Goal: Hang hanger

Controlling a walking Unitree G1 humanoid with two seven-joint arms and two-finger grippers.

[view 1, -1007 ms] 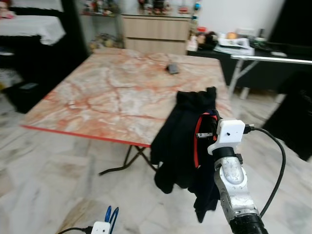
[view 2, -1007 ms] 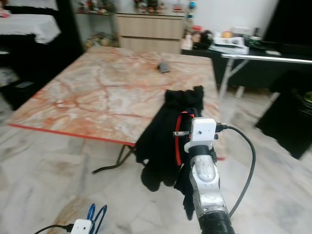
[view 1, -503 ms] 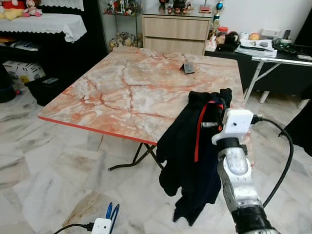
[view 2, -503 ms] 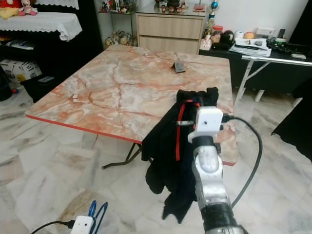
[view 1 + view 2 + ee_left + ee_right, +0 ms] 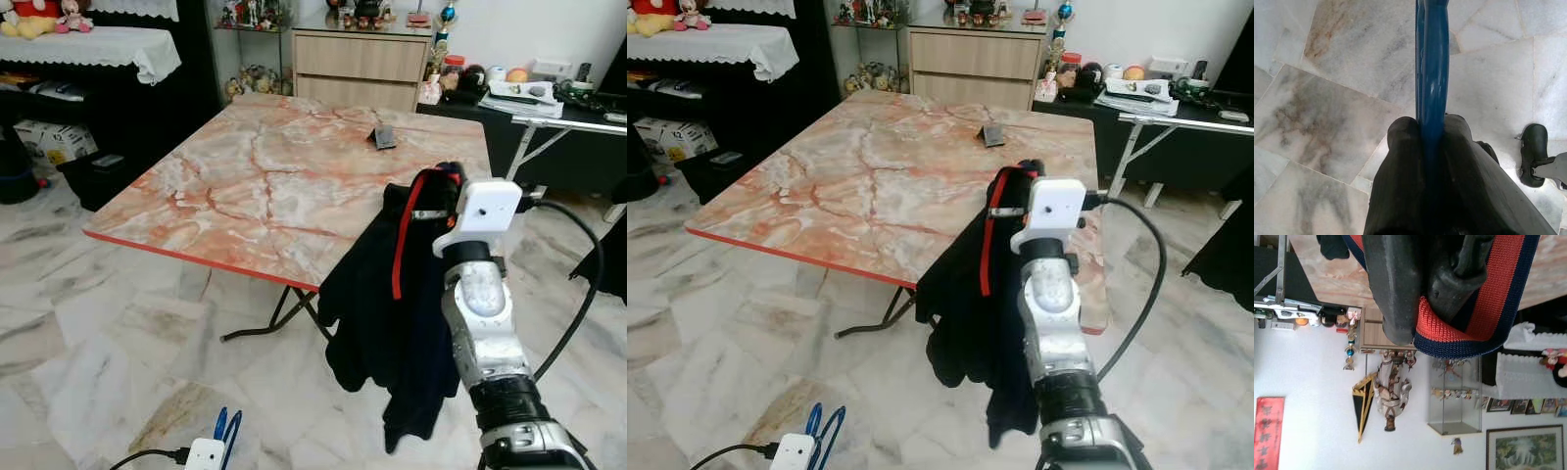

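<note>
The right gripper (image 5: 438, 193) has risen, clamped on the dark garment's (image 5: 377, 308) red-trimmed collar. The left gripper (image 5: 1425, 134) pinches a blue hanger (image 5: 1431, 63) over the marble floor (image 5: 88, 352). A marble table (image 5: 265, 186) stands beyond.

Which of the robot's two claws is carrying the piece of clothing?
The right gripper, raised beside the marble table, holds the dark garment by its red-trimmed collar. The left gripper hangs low over the floor, clamped on a blue hanger.
</note>
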